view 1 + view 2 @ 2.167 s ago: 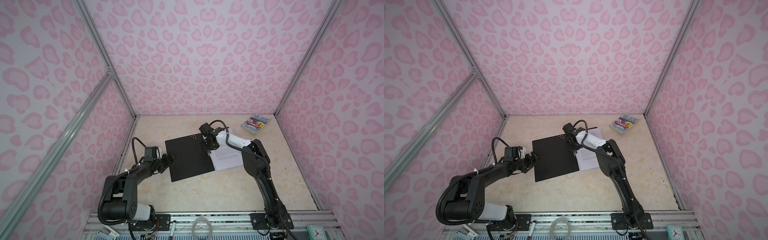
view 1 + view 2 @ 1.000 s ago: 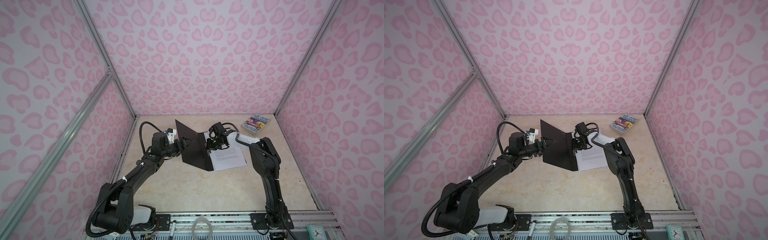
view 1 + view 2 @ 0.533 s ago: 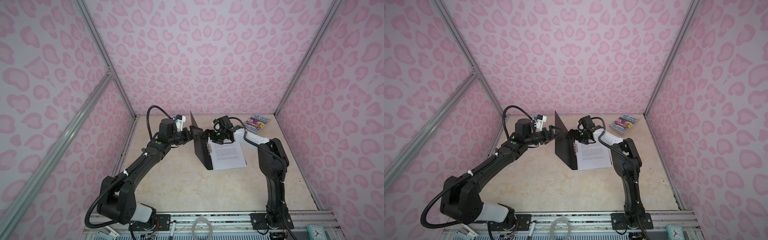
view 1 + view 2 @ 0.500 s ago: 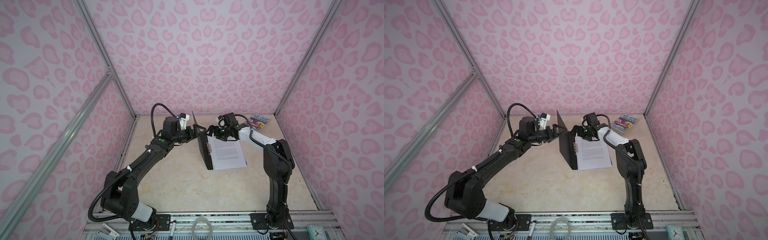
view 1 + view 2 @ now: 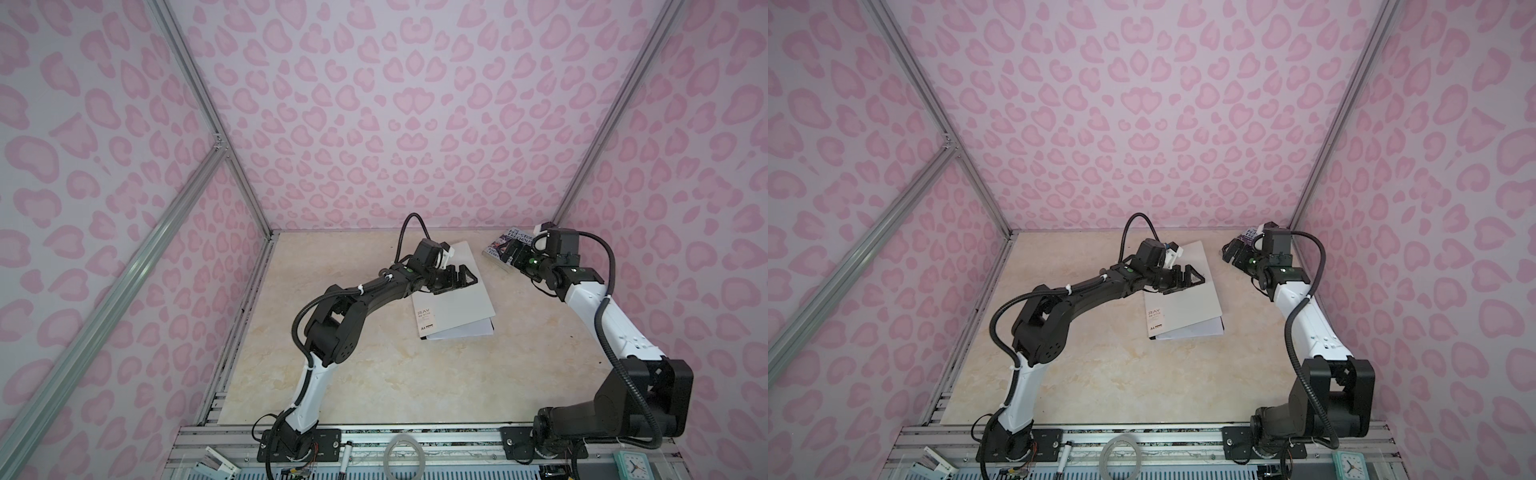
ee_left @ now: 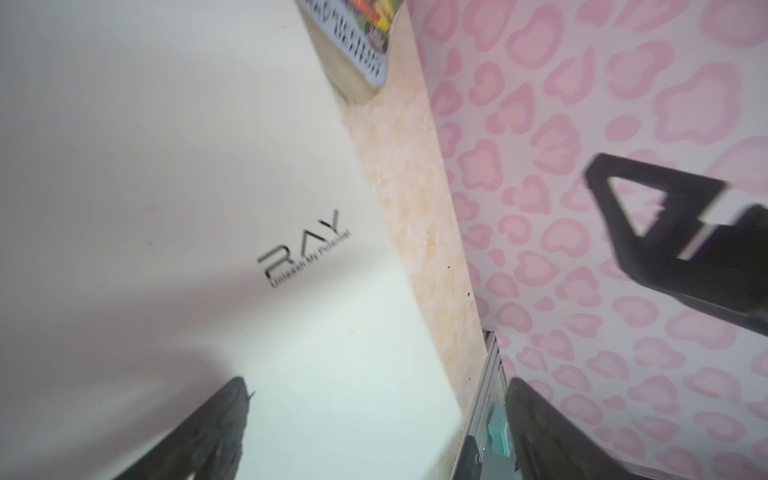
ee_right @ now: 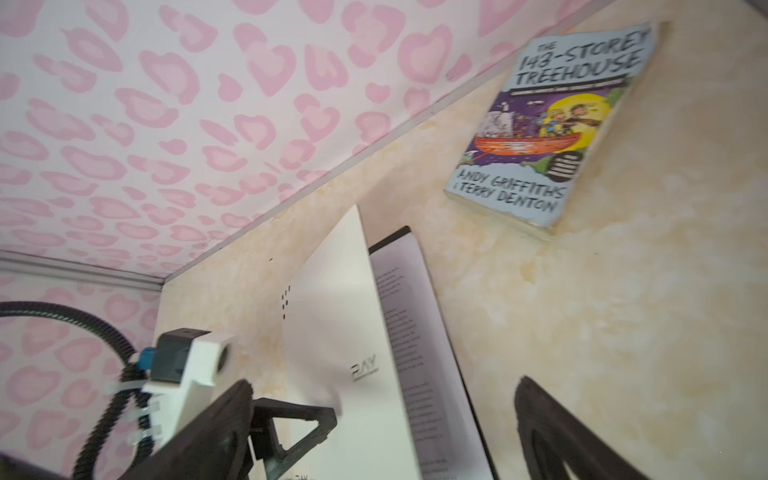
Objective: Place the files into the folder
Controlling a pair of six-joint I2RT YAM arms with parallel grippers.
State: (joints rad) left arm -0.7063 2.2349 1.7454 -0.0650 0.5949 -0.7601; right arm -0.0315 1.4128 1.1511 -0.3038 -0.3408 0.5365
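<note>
Left gripper (image 5: 464,277) hangs released just over the far-left part of the folder (image 5: 455,305) in both top views, and the right gripper (image 5: 514,254) is spread empty over by the book (image 5: 496,245) at far right. The folder lies mid-scene with its cover still partly raised, grey side up, with the files (image 5: 465,330) inside and peeking out at the near edge, so I reckon neither arm has anything to hold. Left wrist shows its jaws wide over the RAY lettering, touching nothing I can see; right wrist shows the folder (image 7: 332,332) not quite flat over the printed files (image 7: 409,332), so I'd judge it wants a press-down.
</note>
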